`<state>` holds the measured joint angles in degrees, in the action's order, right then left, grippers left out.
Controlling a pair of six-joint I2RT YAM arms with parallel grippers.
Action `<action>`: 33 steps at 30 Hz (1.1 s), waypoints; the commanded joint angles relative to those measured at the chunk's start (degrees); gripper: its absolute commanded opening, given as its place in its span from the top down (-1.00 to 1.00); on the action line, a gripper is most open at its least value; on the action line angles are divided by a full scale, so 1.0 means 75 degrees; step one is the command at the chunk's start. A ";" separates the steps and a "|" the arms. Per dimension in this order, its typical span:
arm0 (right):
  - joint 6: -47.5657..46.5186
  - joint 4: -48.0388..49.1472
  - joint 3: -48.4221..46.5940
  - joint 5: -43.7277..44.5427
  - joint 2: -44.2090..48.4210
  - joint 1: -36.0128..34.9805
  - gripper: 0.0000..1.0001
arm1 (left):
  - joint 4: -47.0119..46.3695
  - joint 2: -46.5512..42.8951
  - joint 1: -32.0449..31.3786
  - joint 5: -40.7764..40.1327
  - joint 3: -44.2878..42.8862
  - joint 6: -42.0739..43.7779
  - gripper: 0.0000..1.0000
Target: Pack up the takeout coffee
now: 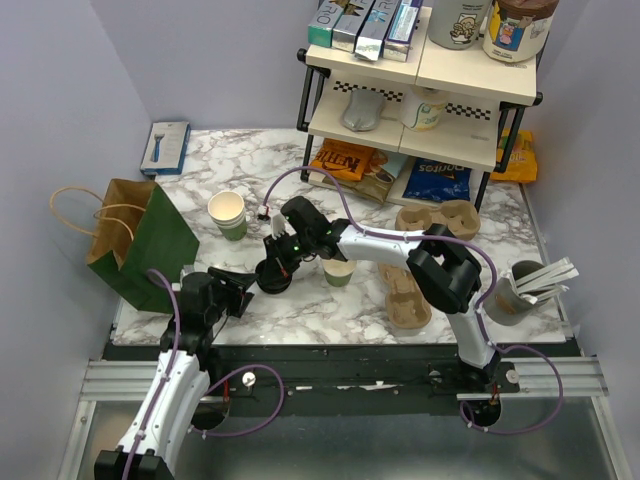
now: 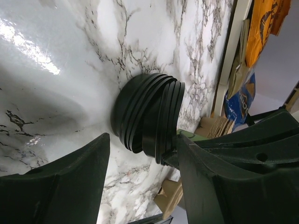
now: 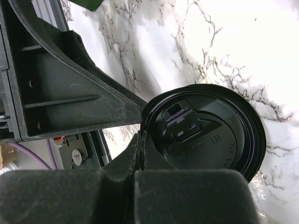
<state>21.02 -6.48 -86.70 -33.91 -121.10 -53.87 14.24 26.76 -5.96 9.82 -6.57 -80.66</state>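
Note:
A stack of black plastic lids (image 1: pixel 272 279) lies on the marble table (image 1: pixel 330 310). My right gripper (image 1: pixel 281 262) reaches across to the stack. In the right wrist view the right gripper (image 3: pixel 140 138) is shut, pinching the rim of the top lid (image 3: pixel 205 135). The lid stack (image 2: pixel 147 114) is splayed, its upper lids tipped away from the lower ones. My left gripper (image 2: pixel 142 140) stands open just left of it, one finger (image 2: pixel 219 182) against the upper lids. The small green coffee cup (image 1: pixel 339 272) stands open-topped just right of the stack.
A green paper bag (image 1: pixel 150 245) stands at the left. Green cups (image 1: pixel 228 215) are stacked behind the lids. Brown pulp carriers (image 1: pixel 437 215) (image 1: pixel 405 297) lie to the right, beside a grey cup of white sticks (image 1: pixel 512 295). A snack shelf (image 1: pixel 420 100) fills the back.

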 commanded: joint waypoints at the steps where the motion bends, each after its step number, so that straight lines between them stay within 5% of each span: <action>1: 0.0128 0.0032 0.0016 -0.0143 -0.0072 0.0045 0.99 | 0.0117 -0.0158 0.0044 0.0061 0.0172 -0.0061 -0.32; 33: 0.0374 -0.0015 -0.0112 -0.0119 -0.0119 0.0045 0.99 | -0.0176 -0.0122 0.0044 0.0319 0.0266 -0.0014 -0.27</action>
<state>22.59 -6.55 -86.70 -33.93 -121.10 -53.60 11.51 27.11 -5.96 11.18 -5.10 -81.69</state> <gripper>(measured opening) 0.013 0.640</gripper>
